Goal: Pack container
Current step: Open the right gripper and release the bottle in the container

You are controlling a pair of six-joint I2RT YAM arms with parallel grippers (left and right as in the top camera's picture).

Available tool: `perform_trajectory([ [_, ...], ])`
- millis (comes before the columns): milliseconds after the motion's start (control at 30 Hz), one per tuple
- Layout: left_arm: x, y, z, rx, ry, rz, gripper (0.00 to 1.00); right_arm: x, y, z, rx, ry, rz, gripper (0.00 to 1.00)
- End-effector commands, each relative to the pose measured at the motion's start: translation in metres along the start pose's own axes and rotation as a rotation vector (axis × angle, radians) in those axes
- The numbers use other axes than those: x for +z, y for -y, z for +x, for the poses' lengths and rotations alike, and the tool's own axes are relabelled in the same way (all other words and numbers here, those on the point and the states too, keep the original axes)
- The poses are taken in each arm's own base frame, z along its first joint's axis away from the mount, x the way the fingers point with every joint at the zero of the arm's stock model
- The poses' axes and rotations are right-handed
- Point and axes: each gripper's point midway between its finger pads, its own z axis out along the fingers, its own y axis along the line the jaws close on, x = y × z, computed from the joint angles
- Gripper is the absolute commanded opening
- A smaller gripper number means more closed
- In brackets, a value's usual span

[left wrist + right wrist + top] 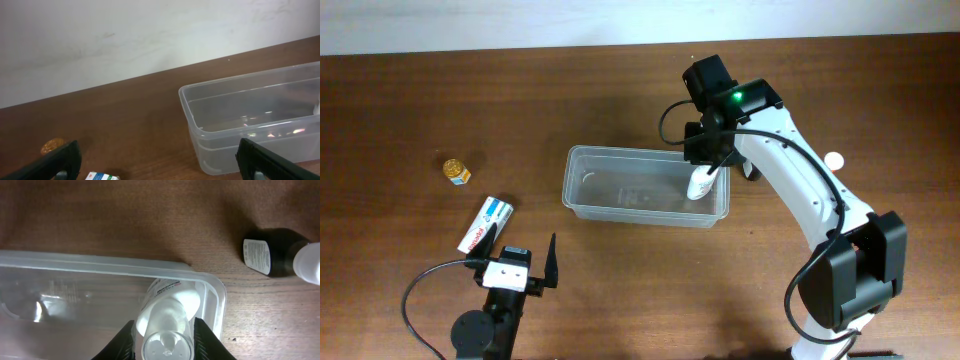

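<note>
Nearest, at 7 o'clock on the desk point(410, 110) in the overhead view, the left hand point(517, 256) stands wide and grips nothing. One of its fingers point(552, 264) points toward 12 o'clock with bare wood around it. The other sits close to the lower end of a small white box point(485, 223) with blue and red print. The box lies flat and slanted, just off 11 o'clock from that hand; whether the finger touches it I cannot tell. In the left wrist view only a corner of the box shows, low between the two dark fingertips.

Farther out, toward 10 o'clock, a little jar with a gold lid point(456, 171) stands alone, well apart from the box.

At the middle of the desk sits the container point(620, 150), a clear shallow tub with its long side running from 9 to 3 o'clock.

At the tub's 3 o'clock end, the right hand point(165, 342) reaches down from above, narrowed around a white bottle point(170, 305) with a clear cap. The bottle's lower end is inside the rim, close to the end wall. I cannot tell whether it rests on the tub floor.

Beyond that end wall, outside the tub, a dark bottle point(272, 255) with a white label and white cap stands upright.
</note>
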Motion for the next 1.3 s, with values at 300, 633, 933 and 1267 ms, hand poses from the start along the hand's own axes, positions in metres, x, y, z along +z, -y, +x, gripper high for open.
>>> perform_trajectory([
  [300,0.0,-0.001,0.0017,0.009,0.0,-0.005,0.99,-0.0127,0.0088,0.0022,-0.143,-0.002,0.028,0.29],
  [633,0.0,-0.001,0.0018,0.009,0.0,-0.005,0.99,-0.0129,0.0128,0.002,-0.149,-0.001,0.051,0.27],
  [933,0.0,-0.001,0.0018,0.009,0.0,-0.005,0.99,-0.0128,0.0113,-0.0014,-0.263,0.011,0.046,0.28],
  [1267,0.0,-0.001,0.0018,0.009,0.0,-0.005,0.99,-0.0128,0.0092,0.0,-0.282,0.007,0.039,0.22],
])
